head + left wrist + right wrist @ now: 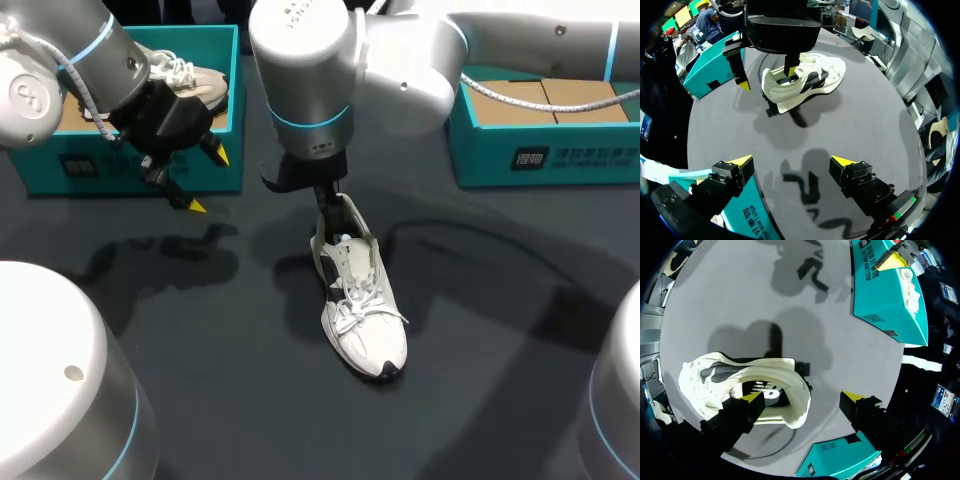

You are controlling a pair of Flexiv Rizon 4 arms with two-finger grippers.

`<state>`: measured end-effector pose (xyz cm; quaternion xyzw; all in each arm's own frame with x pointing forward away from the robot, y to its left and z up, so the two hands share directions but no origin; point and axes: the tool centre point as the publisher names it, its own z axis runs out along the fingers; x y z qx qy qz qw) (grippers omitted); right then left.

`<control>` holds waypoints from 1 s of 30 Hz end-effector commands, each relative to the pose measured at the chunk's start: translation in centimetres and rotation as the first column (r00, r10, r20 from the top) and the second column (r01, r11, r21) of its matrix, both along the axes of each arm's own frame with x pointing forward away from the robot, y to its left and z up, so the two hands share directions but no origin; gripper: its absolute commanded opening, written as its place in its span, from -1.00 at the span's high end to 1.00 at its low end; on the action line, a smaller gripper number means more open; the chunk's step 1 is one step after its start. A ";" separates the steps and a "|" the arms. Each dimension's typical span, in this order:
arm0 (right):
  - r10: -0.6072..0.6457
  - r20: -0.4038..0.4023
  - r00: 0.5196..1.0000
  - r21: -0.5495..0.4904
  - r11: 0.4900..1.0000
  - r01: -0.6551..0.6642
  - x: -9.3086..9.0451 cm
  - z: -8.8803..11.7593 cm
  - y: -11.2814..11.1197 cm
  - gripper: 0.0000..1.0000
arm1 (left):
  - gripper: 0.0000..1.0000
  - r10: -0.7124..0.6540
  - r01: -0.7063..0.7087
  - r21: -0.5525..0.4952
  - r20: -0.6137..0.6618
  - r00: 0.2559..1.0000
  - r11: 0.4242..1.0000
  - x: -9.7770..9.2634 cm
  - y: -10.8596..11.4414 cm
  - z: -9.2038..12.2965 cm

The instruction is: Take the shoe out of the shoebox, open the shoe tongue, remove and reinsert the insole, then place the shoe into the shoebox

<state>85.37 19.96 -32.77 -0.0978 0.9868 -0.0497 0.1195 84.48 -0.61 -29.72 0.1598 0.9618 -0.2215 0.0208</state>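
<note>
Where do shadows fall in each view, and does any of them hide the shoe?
Head view: soft arm shadows lie on the table left of the shoe, which is evenly lit. Left wrist view: the left gripper casts a dark shadow on the table between its fingers. Right wrist view: a broad shadow lies beyond the shoe; none hides it.

Bright overhead light lays soft, overlapping shadows across the dark matte table (480, 340).

A dark grey matte table (200, 350) spreads wide, soft shadows (160, 255) lying across it.
</note>
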 end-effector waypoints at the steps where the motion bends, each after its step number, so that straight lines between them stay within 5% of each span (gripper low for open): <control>1: 0.001 -0.010 1.000 0.002 1.000 -0.001 0.7 -0.8 0.0 -1.00 | -1.00 0.000 0.000 0.003 0.001 1.000 1.000 0.0 0.0 0.0; 30: -0.016 -0.095 0.995 0.019 1.000 0.018 2.9 -5.0 -1.7 -0.59 | -1.00 0.000 0.000 0.003 0.001 1.000 1.000 0.0 0.0 0.0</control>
